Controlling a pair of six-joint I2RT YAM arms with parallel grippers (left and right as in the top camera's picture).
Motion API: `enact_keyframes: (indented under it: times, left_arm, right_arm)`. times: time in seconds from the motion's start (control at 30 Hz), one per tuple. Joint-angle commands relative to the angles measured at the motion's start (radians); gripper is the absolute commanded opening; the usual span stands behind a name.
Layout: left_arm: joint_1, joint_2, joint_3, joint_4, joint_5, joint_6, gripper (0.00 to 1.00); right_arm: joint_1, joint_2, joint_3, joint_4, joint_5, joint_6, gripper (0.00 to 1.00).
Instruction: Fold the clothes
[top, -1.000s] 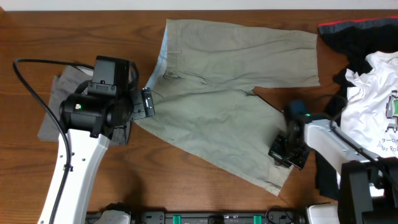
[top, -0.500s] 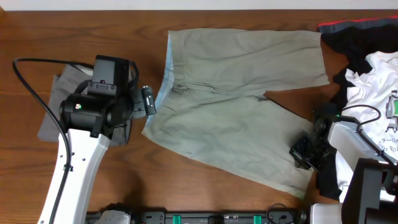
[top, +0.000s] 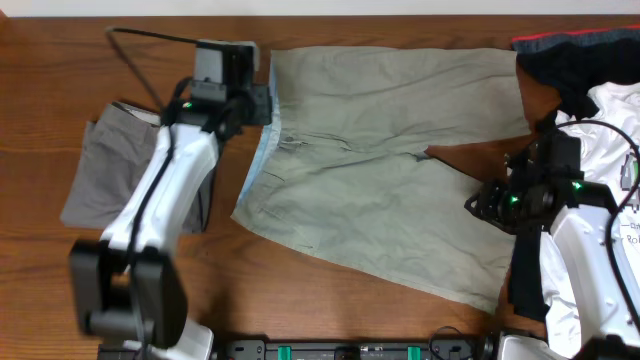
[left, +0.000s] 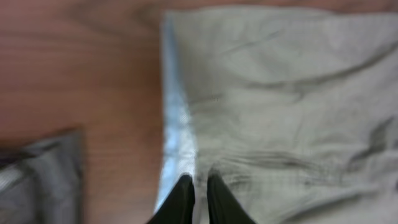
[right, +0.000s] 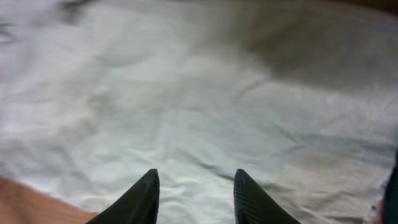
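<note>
Khaki shorts (top: 380, 190) lie spread across the desk (top: 300, 295) in the overhead view, waistband to the left, both legs running right, not yet folded. My left gripper (top: 262, 102) hovers over the upper end of the waistband. My right gripper (top: 478, 203) hangs over the lower leg, near its hem. Folded grey shorts (top: 100, 180) rest just beside the waistband. A white T-shirt (top: 610, 110) and a black red-trimmed garment (top: 570, 60) are heaped at the right edge, touching the upper leg hem.

From the left wrist, the jaws are drawn almost together, with only a slit between the fingers (left: 181, 193). They hover well above the seam where the blue waistband lining (left: 174, 118) meets the khaki. No cloth is nipped yet. My worry is a pinch on one layer only, or on nothing. A lift would then peel the lining open, or slip off and leave the waistband behind.

From the right wrist, the jaws stand apart and released, hovering over wrinkled khaki and holding nothing. I judge that if this side closes low it could gather a fat bunch instead of a clean edge. A pull toward the right could also drag the hem into the heap, and uneven grips would give a skewed fold.
</note>
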Motion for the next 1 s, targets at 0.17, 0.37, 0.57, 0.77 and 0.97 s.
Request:
enact_keyframes:
  times: [0.17, 0.37, 0.57, 0.77, 0.97]
  left_arm:
    - [-0.002, 0.291, 0.006, 0.302, 0.137, 0.003, 0.43]
    - [-0.002, 0.421, 0.006, 0.447, 0.170, -0.043, 0.13]
    - [-0.002, 0.484, 0.006, 0.470, 0.066, -0.059, 0.06]
    - [0.028, 0.528, 0.006, 0.466, -0.281, -0.179, 0.06]
    - [0.110, 0.536, 0.006, 0.448, -0.438, -0.310, 0.06]
  right_arm:
    - [-0.003, -0.026, 0.006, -0.013, -0.069, -0.031, 0.43]
    - [-0.003, -0.026, 0.006, -0.007, -0.068, -0.016, 0.43]
    - [-0.003, -0.026, 0.006, 0.009, -0.067, 0.031, 0.43]
    - [-0.002, -0.026, 0.006, 0.019, -0.068, 0.053, 0.41]
    - [0.019, -0.026, 0.005, 0.044, -0.067, 0.052, 0.41]
